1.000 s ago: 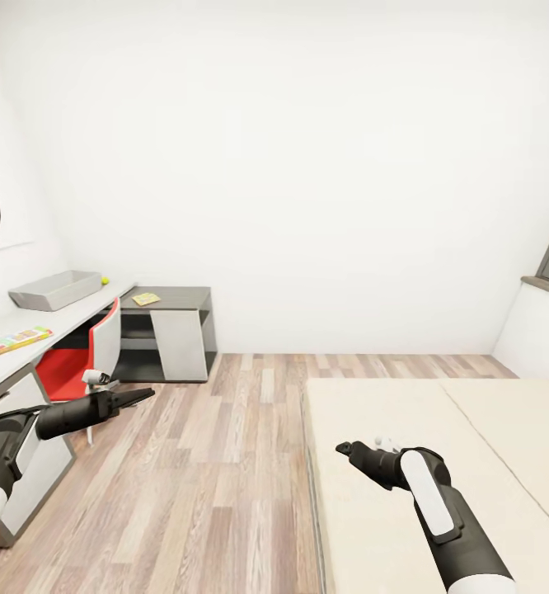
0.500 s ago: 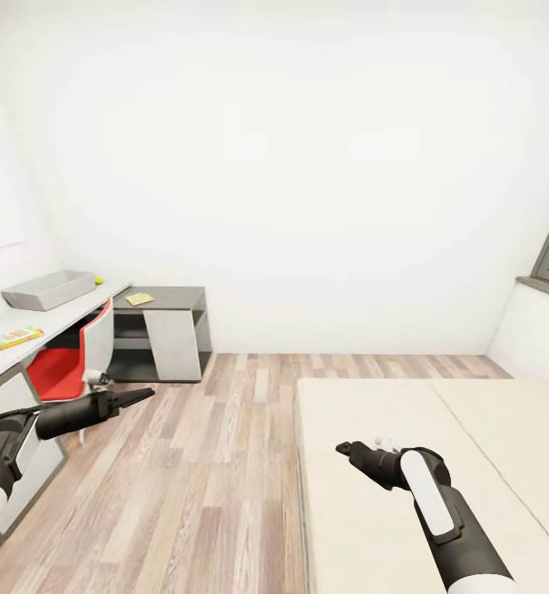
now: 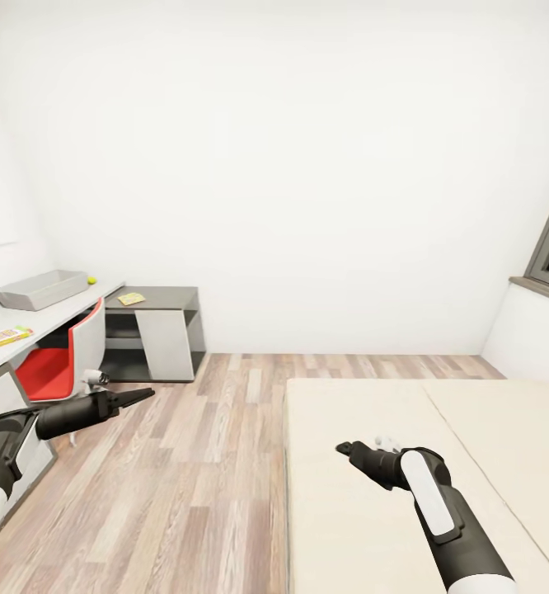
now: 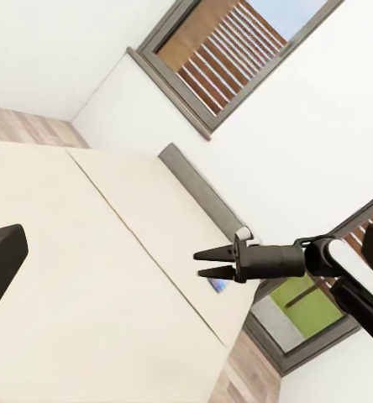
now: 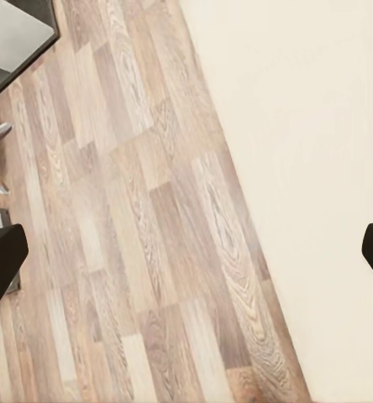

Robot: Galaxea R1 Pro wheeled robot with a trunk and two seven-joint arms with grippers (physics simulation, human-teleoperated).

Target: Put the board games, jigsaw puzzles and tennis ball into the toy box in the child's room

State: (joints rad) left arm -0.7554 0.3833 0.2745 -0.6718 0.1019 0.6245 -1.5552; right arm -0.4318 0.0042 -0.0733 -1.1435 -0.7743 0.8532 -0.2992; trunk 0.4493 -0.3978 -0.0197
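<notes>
Your toy box (image 3: 39, 289) sits on the bench (image 3: 35, 323) at the left edge, with the tennis ball (image 3: 91, 280) just beside it. The bed (image 3: 365, 462) fills the lower right. Your left pincer (image 3: 139, 395) has its tips wide apart over the floor (image 3: 184, 462). Your right pincer (image 4: 205, 262) is wide open, holding nothing.

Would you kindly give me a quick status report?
Left gripper and right gripper both empty. Shallow light-grey toy box on the long light-grey desk, small yellow-green ball beside it. Red-and-white swivel chair fronts desk.
</notes>
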